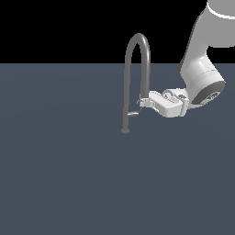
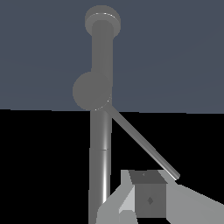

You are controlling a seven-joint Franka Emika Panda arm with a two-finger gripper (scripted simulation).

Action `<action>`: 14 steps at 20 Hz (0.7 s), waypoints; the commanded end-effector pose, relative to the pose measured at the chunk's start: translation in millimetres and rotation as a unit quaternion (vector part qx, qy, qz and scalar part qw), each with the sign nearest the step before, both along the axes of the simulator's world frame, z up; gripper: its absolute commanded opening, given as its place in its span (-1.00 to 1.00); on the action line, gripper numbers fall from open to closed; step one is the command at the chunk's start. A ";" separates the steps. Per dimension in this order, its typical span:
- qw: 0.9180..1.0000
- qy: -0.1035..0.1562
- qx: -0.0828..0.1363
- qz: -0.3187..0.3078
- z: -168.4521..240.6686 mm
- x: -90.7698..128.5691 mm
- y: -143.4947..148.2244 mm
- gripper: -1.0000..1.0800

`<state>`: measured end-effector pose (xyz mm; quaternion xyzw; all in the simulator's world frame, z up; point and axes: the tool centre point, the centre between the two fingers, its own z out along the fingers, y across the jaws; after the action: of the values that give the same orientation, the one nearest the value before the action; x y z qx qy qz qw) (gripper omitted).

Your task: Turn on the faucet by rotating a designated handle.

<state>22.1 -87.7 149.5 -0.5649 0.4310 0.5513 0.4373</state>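
Note:
The faucet is a tall thin grey pipe with a gooseneck arch, standing on a small round base flange. The handle is a short silver bar low on the pipe, reaching toward the exterior view's right. My gripper points sideways at the faucet, its tips just above the bar's outer end, under the spout's mouth. The fingers look closed together and hold nothing. In the wrist view the pipe runs lengthwise, the handle crosses diagonally, and my gripper lies beside the bar's tip.
The faucet stands on a flat dark blue-grey floor. The white arm comes in from the upper part of the exterior view's right. Nothing else shows.

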 end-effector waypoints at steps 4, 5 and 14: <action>1.000 0.000 0.001 0.002 -3.5 -8.2 -2.1 -1.00; 1.000 0.002 0.001 0.002 -9.5 -11.7 -3.1 -1.00; 1.000 -0.002 0.003 0.005 -32.0 -24.1 -6.2 -1.00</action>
<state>-1.1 -93.5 122.8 -0.5682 0.4240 0.5527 0.4381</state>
